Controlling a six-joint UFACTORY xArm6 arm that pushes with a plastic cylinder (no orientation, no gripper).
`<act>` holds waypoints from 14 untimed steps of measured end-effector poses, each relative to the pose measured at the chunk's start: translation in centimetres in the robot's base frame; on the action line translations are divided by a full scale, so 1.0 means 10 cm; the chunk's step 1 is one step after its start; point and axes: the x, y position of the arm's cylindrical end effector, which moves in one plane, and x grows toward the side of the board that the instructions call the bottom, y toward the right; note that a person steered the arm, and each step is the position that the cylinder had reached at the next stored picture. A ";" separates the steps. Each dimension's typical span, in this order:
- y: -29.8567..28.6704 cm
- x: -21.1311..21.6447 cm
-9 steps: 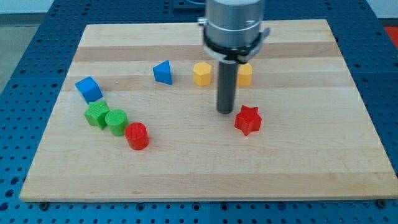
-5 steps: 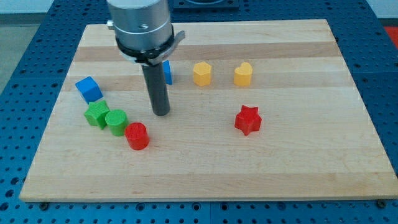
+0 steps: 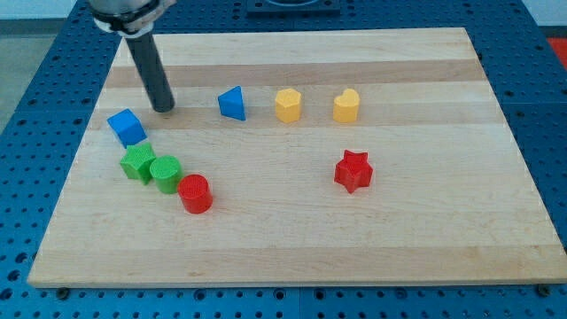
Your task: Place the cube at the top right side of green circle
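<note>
The blue cube (image 3: pixel 127 127) is seen near the bench's (image 3: pixel 425 239) left edge, just above the green star (image 3: pixel 137 163) and green circle (image 3: pixel 166 173). My tip (image 3: pixel 163 108) is set just upper-right of the cube, apart from it. No claw is fitted.

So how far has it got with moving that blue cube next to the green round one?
Nothing looks done yet: the blue cube sits up and to the left of the green circle, with the green star between them. In hand: my tip is just above and to the right of the cube, not touching it. Left: pushing the cube round to the circle's upper right.
</note>
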 end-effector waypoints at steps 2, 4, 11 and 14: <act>-0.23 -0.02; -0.41 -0.26; 0.33 0.72; 0.21 0.67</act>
